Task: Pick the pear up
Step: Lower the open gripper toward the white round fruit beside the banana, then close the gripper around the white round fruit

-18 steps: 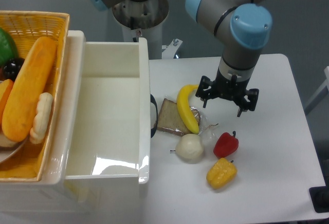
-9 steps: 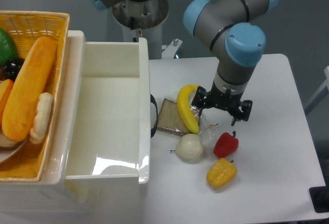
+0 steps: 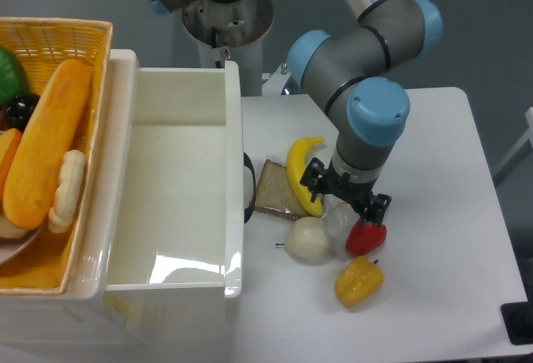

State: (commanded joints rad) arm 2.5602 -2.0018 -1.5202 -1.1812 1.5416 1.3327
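Observation:
The pear (image 3: 307, 240) is a pale cream, roundish fruit with a thin dark stem pointing left, lying on the white table (image 3: 433, 163) just right of the white bin. My gripper (image 3: 343, 199) hangs open just above and to the right of it, fingers pointing down with nothing between them. One fingertip is over the banana's lower end, the other over the red pepper. The pear is untouched and fully visible.
A yellow banana (image 3: 300, 170) and a bread slice (image 3: 276, 188) lie behind the pear. A red pepper (image 3: 365, 236) and yellow bell pepper (image 3: 359, 280) sit to its right. A white bin (image 3: 179, 180) and a food basket (image 3: 50, 130) stand at left.
The gripper has moved down and to the left, from above the table behind the red pepper to low over the banana's end and the pepper, closer to the pear. The objects stayed put.

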